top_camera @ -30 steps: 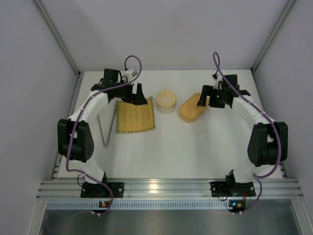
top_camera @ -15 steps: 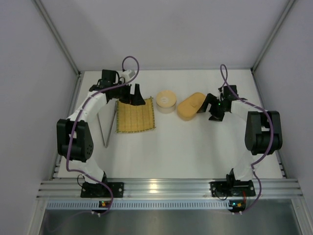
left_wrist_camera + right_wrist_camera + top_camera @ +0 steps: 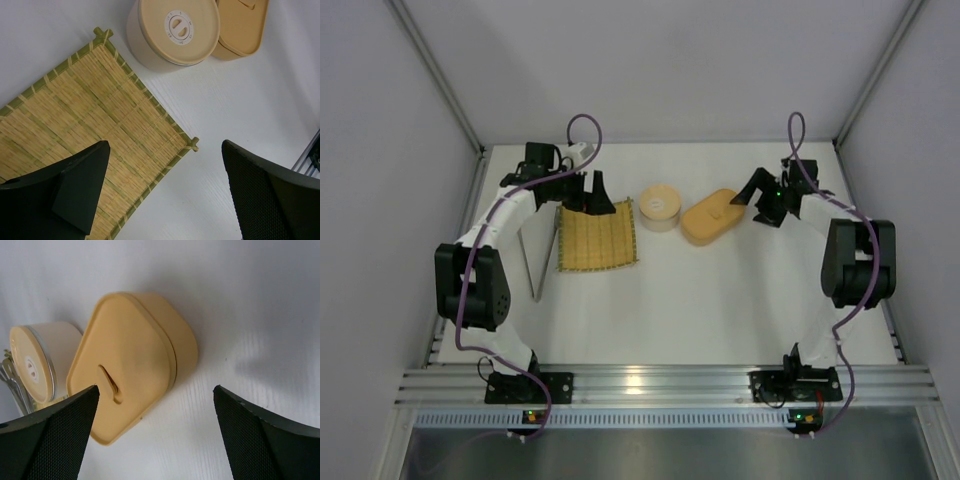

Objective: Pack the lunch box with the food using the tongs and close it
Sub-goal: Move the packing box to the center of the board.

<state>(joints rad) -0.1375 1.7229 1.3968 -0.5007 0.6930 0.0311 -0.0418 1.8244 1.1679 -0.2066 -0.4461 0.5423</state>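
Note:
The yellow-orange lunch box [image 3: 710, 216] lies right of centre with its lid on; the right wrist view shows the lid's slot on the lunch box [image 3: 130, 360]. My right gripper [image 3: 751, 192] is just right of it, open and apart from it, and nothing is between the fingers of the gripper [image 3: 156, 387]. The thin metal tongs [image 3: 528, 268] lie on the table left of the woven mat [image 3: 597, 238]. My left gripper [image 3: 596, 196] hovers open over the mat's far edge, and the gripper [image 3: 165, 145] is empty. The food is out of view.
A round bowl with a tan lid [image 3: 658, 207] stands between the mat and the lunch box, almost touching the box; the bowl [image 3: 177, 30] also shows in the left wrist view. Walls enclose the table at the left, back and right.
My right gripper has drawn back to the right off the lunch box's end and opened wider. The box has shifted slightly left. The left arm has hardly moved.

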